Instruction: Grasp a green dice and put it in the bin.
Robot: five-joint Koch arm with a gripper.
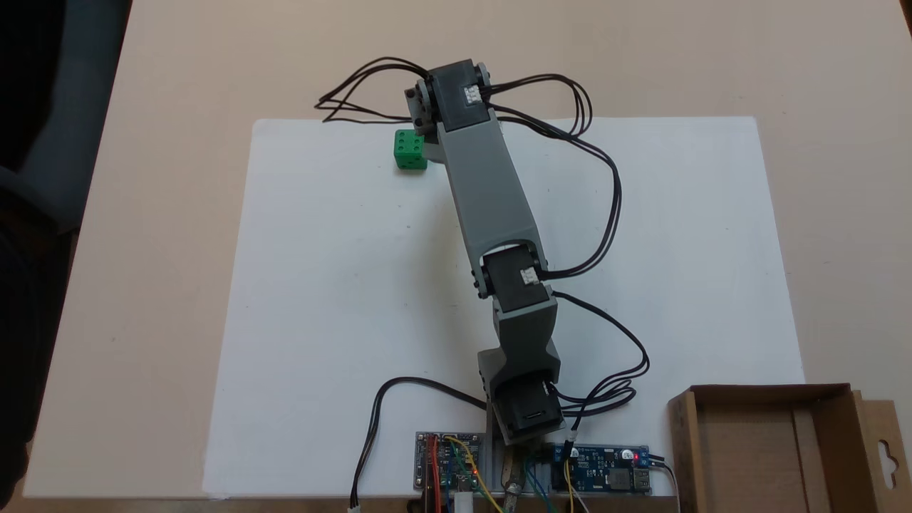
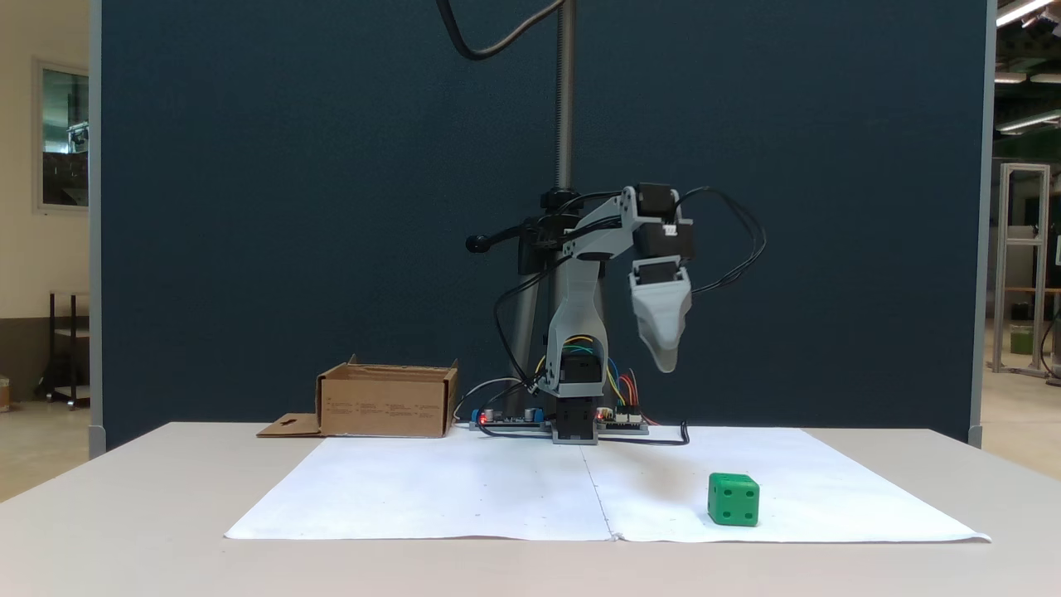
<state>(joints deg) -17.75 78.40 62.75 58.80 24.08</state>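
Note:
The green dice lies on the white paper sheet, alone and untouched. My gripper hangs well above the table, pointing down, higher than the dice and a little to its left in the front fixed view. Its two jaws overlap into one pale wedge with a single tip, so open or shut cannot be read. From above, the arm's wrist motor covers the gripper, just right of the dice. The bin, a brown cardboard box with low walls and a flap, stands beside the arm's base.
A white paper sheet covers the middle of the beige table. Circuit boards and loose black cables sit around the arm's base. A metal stand pole rises behind the arm.

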